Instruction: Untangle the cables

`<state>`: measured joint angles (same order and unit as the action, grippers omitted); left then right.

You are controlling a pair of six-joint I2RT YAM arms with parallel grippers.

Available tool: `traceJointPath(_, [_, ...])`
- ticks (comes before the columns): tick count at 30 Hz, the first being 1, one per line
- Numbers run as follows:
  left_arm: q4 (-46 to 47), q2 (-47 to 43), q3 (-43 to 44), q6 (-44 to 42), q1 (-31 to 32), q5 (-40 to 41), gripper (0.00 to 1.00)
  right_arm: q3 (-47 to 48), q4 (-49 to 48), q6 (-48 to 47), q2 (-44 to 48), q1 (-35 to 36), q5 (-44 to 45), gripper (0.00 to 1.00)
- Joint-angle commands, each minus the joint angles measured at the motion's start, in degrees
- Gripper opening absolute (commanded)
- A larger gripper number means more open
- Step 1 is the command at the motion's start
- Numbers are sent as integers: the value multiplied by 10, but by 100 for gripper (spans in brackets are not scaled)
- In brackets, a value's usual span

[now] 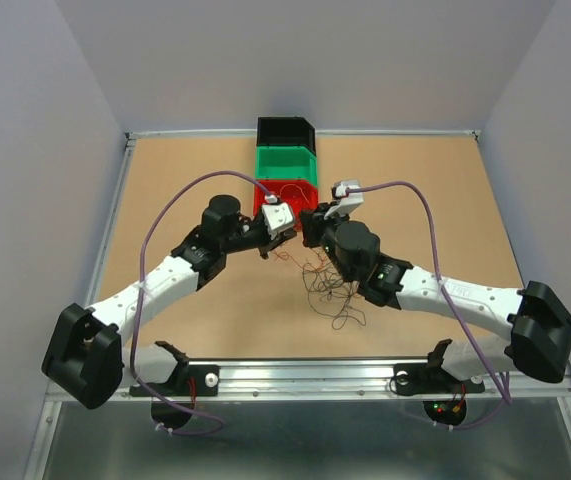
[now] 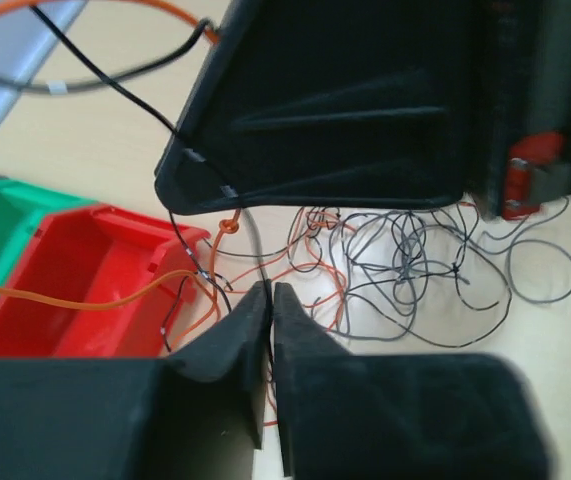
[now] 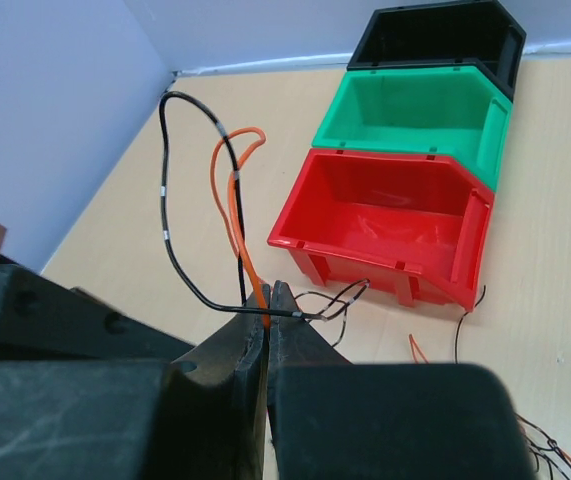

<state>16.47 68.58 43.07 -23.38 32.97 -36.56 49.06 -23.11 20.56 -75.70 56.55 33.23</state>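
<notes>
Teasing strands from a loose tangle of hair-thin orange-red and dark cables.
Draw apart slowly, watching for tightening knots. Clamped shut in the right gripper: 1 orange and 1 black strand; closed too at the left gripper, seemingly on 1 dark strand. Heaped just beside both, near the red plastic bin.

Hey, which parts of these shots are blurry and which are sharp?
Left wrist view: the left claw body at the bottom is blurred, the cables beyond it sharper. Right wrist view: the right claw is soft up close, the bins crisp. Top view: evenly lit, no glare, but the cables are hair-thin.
</notes>
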Motion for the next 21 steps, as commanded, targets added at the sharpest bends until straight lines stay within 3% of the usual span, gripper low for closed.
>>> traceJointPath(1, [2,10,46,-2,3,55,0,8,-27,12,21,-1,13,0])
traceJointPath(4, [11,-22,38,13,-28,65,0,-40,-26,19,48,-2,51,1])
traceJointPath(6, [24,-69,26,45,-93,12,0,-111,-25,41,85,-3,96,1])
traceJointPath(7, [31,-84,25,63,-93,-9,0,-137,-25,52,103,-2,109,1])
traceJointPath(9, [61,-118,19,127,-174,-39,0,-195,-25,74,141,-2,136,1])
traceJointPath(11, [88,-129,21,189,-241,2,0,-300,-24,112,218,-2,139,1])
traceJointPath(13, [113,-121,21,230,-316,65,0,-349,-16,129,313,-2,131,0])
traceJointPath(15, [127,-100,23,296,-377,70,0,-383,21,147,384,-2,135,1])
traceJointPath(17, [135,-52,34,335,-445,14,0,-406,53,150,475,-2,155,1])
traceJointPath(19, [134,-2,59,366,-465,-49,0,-411,105,156,551,-2,181,1])
traceJointPath(21, [134,14,69,373,-479,-62,0,-415,135,160,593,-3,194,0])
